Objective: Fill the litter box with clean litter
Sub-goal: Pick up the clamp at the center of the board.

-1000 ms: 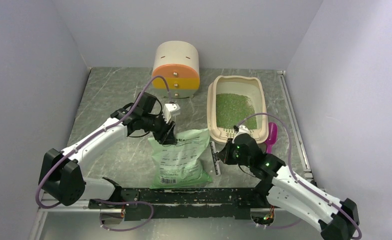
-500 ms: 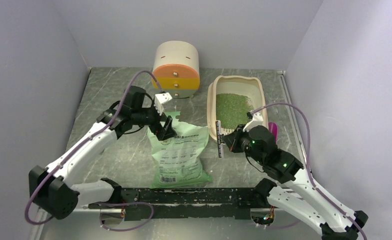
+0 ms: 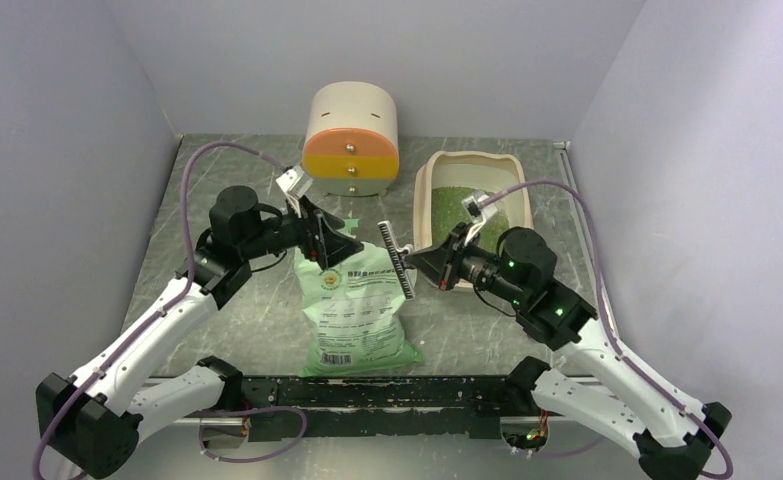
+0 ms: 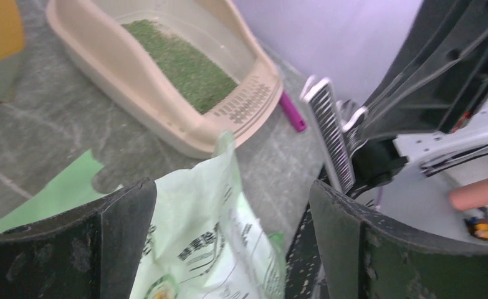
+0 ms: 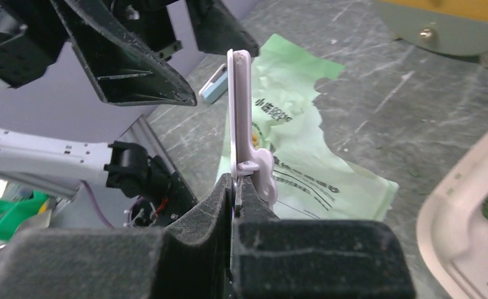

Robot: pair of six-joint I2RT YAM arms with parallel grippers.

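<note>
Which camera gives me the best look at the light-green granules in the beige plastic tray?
Left wrist: the light-green granules lie in the beige plastic tray, close, unobstructed. Top external shows them partly covered by the right arm. Right wrist catches only the tray's corner and a green sliver.

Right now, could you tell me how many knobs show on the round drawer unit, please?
3, all on the drawer unit: upper knob on the orange front, middle knob on the yellow front below, lower knob on the grey-green front at the bottom. None seems hidden.
</note>
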